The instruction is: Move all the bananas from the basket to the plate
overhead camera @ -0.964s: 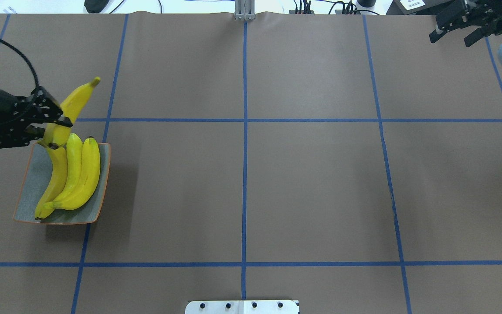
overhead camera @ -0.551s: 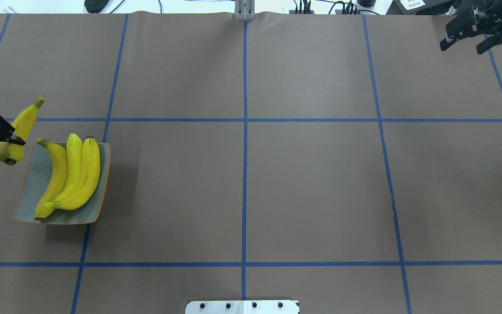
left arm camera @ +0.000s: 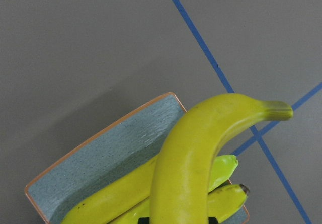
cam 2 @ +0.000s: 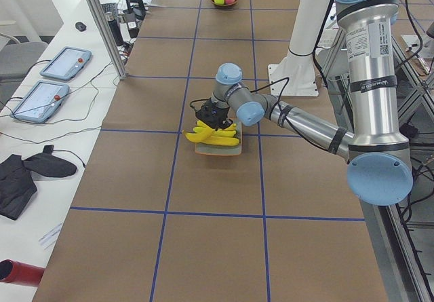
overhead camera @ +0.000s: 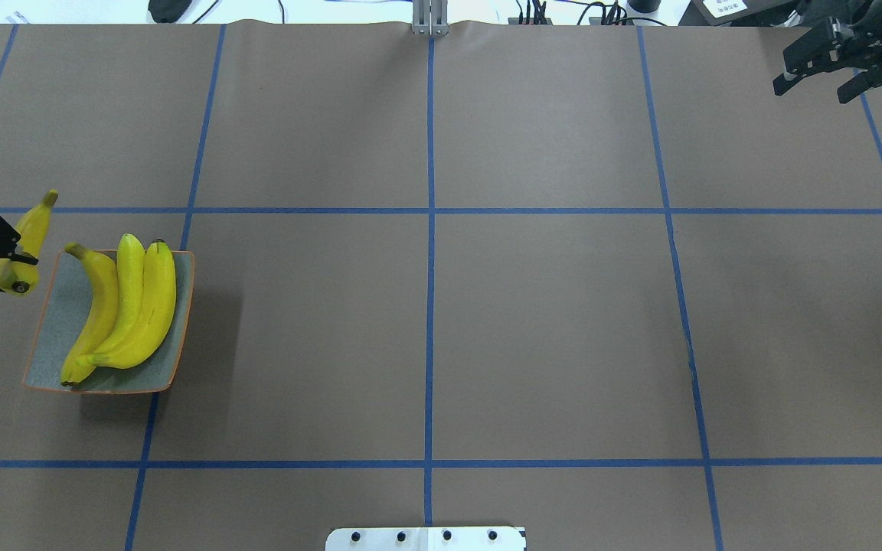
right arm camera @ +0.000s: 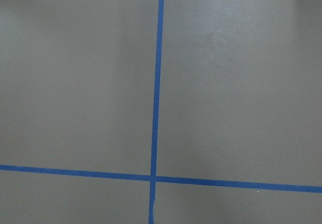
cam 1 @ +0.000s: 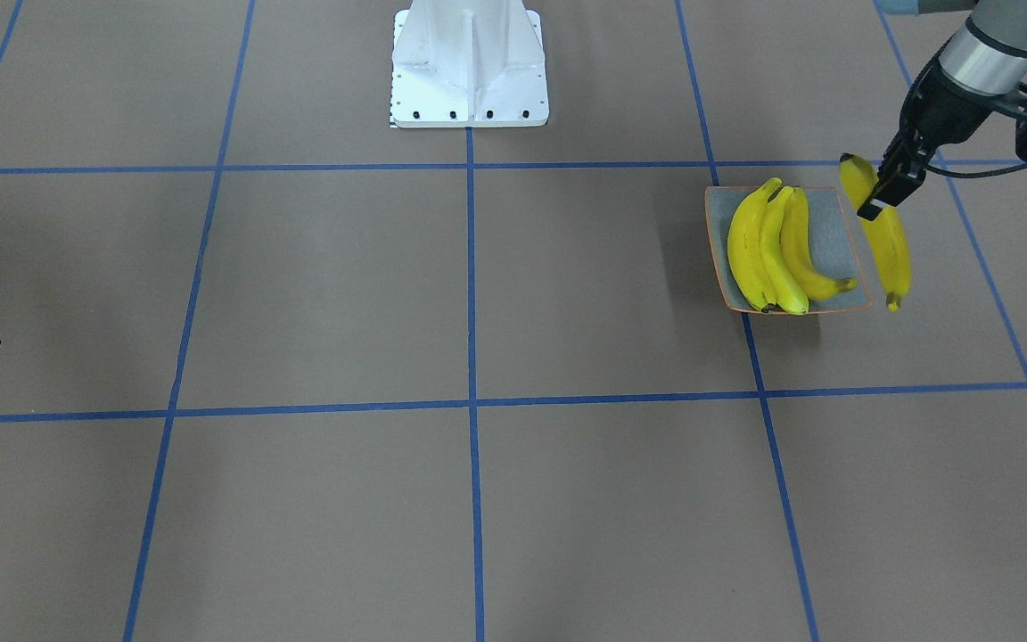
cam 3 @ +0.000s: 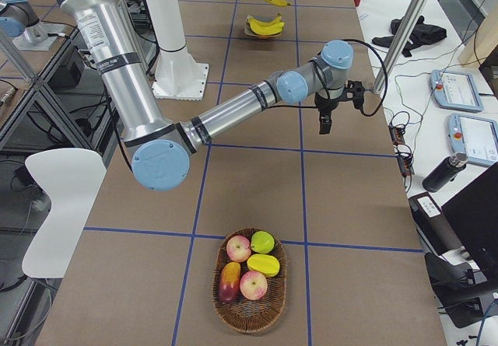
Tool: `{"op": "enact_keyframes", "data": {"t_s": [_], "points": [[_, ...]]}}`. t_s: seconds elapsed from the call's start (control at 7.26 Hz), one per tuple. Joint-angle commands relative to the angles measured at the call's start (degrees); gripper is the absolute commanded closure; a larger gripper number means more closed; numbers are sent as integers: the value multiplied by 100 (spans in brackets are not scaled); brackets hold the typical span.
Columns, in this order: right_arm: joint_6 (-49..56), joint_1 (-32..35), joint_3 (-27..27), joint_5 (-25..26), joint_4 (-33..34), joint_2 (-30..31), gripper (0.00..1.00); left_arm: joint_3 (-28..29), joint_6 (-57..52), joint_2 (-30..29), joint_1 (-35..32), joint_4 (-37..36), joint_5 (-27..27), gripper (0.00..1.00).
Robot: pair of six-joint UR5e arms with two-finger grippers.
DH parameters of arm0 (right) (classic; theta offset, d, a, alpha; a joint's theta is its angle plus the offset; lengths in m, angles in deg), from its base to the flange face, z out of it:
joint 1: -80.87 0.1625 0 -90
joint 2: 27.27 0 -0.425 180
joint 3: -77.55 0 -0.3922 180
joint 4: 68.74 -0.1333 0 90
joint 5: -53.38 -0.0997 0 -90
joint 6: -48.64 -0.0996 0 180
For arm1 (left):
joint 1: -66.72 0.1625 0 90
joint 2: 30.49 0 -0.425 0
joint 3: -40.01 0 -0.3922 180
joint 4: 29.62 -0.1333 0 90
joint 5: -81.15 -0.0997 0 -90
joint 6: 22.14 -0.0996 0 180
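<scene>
Three bananas (overhead camera: 123,306) lie on the plate (overhead camera: 54,337); left fingers (cam 1: 879,192) pinch a fourth banana (cam 1: 891,248) just beside it; right fingers (overhead camera: 793,67) spread wide, empty.

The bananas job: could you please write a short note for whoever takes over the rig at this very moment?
Left tool: shut on the fourth banana, held in the air just outside the plate's edge on the robot's left.
Right tool: open, empty, far off on the robot's right.
Done: three bananas lie side by side on the plate; the basket shows only other fruit.
Left: set the held banana on the plate's bare strip, then release.
</scene>
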Motion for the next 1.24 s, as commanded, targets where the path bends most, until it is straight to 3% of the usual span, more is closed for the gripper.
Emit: {"op": "enact_keyframes", "data": {"t_s": [0.0, 1.1], "points": [[-12, -21, 7, -1, 0, 11, 0, 181, 22, -9, 44, 109, 40, 100], [-12, -21, 7, -9, -9, 11, 0, 208, 250, -17, 536, 74, 49, 100]]}}
